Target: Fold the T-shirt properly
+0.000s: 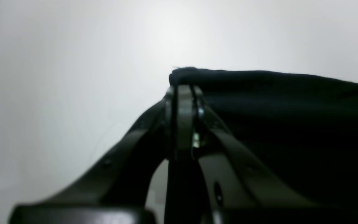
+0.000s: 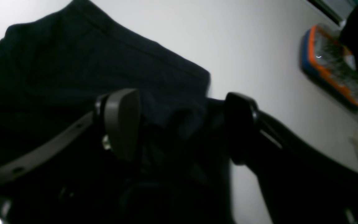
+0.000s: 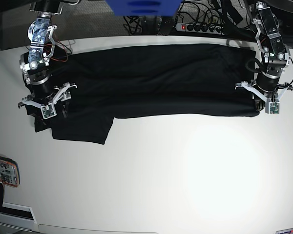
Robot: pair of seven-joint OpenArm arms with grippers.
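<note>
The black T-shirt (image 3: 156, 80) lies as a long band across the far half of the white table (image 3: 185, 170), with one sleeve (image 3: 83, 127) sticking out toward the front at the view's left. My left gripper (image 1: 183, 90) is shut on a bunched edge of the shirt (image 1: 275, 102); in the base view it (image 3: 261, 104) is at the shirt's right end. My right gripper (image 2: 182, 124) is open with its fingers (image 2: 123, 123) on either side of a fold of cloth (image 2: 73, 71); in the base view it (image 3: 50, 110) is at the shirt's left end.
An orange-and-blue device (image 3: 3, 171) lies near the table's front left edge and also shows in the right wrist view (image 2: 331, 70). A power strip (image 3: 195, 27) and cables lie behind the table. A blue object (image 3: 142, 7) stands at the back.
</note>
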